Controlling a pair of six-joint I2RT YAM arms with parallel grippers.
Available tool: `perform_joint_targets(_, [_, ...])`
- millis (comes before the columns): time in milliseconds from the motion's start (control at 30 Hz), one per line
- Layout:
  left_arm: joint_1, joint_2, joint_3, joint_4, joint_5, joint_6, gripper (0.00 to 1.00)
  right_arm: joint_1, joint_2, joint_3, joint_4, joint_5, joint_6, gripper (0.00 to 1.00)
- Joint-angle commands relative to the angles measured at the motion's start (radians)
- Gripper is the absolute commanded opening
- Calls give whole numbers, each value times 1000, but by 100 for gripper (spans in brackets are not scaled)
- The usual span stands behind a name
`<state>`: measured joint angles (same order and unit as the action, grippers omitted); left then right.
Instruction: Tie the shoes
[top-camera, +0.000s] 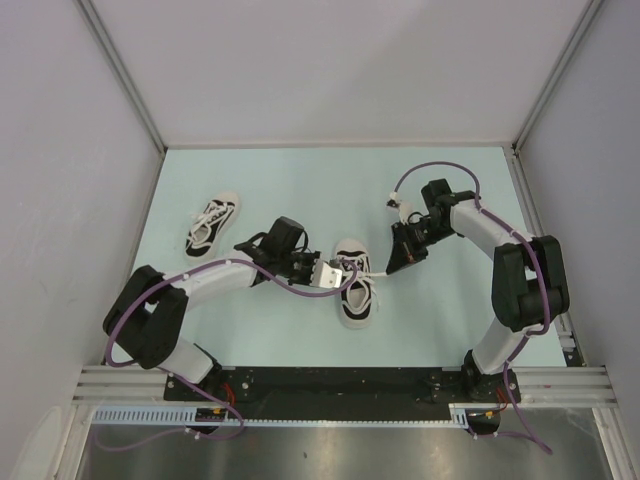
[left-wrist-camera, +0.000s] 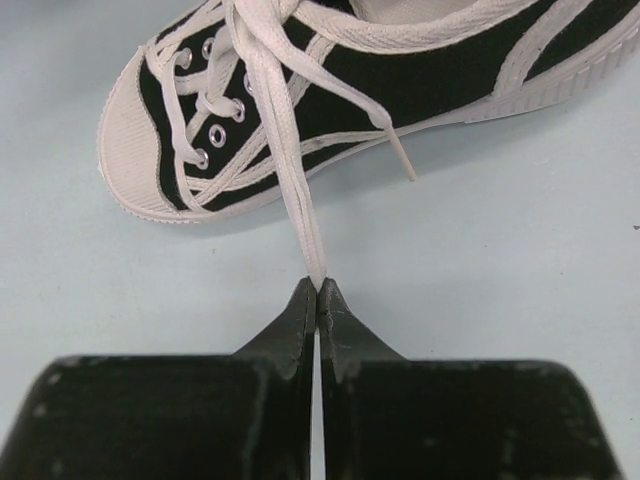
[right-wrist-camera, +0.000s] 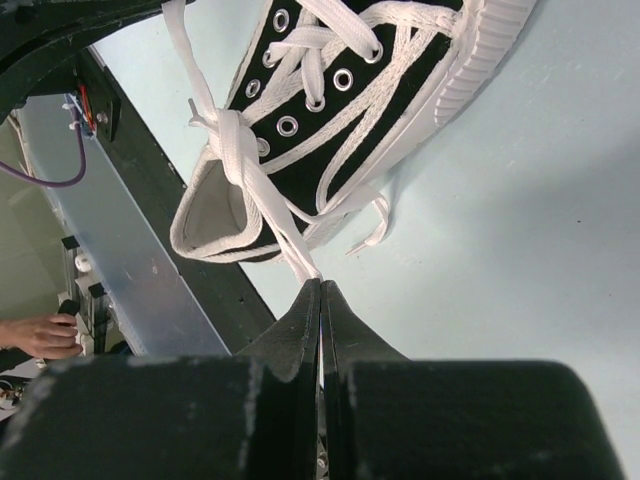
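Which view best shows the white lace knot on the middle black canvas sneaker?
Right wrist view: the knot is close and whole. Left wrist crops it at the top edge; from above it is too small.

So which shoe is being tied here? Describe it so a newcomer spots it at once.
On the pale green table, look to the middle. The shoe there has its white laces pinched by the left fingers and the right fingers; the other shoe lies apart at the far left, untouched.
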<state>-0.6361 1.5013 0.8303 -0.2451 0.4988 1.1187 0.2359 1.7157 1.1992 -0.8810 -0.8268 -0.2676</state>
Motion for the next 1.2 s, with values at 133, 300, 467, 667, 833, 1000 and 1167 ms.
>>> perform_joint_targets(133, [10, -15, 38, -13, 26, -36, 0, 9, -22, 19, 23, -24, 27, 0])
perform_joint_targets(300, [9, 8, 73, -22, 33, -85, 1, 22, -25, 19, 60, -37, 62, 0])
perform_joint_targets(467, [9, 8, 81, -5, 41, -117, 0, 25, -34, 19, 103, -46, 94, 0])
perform_joint_targets(667, [9, 28, 99, -6, 29, -123, 0, 25, -45, 19, 158, -49, 140, 0])
perform_joint_targets(833, [9, 56, 122, -13, 24, -149, 2, 25, -44, 20, 172, -49, 151, 0])
perform_joint_targets(1000, [12, 54, 116, -17, 18, -168, 0, 20, -51, 20, 165, -31, 137, 0])
perform_joint_targets(1167, [22, 48, 99, -39, 11, -149, 0, 3, -65, 20, 163, -23, 134, 0])
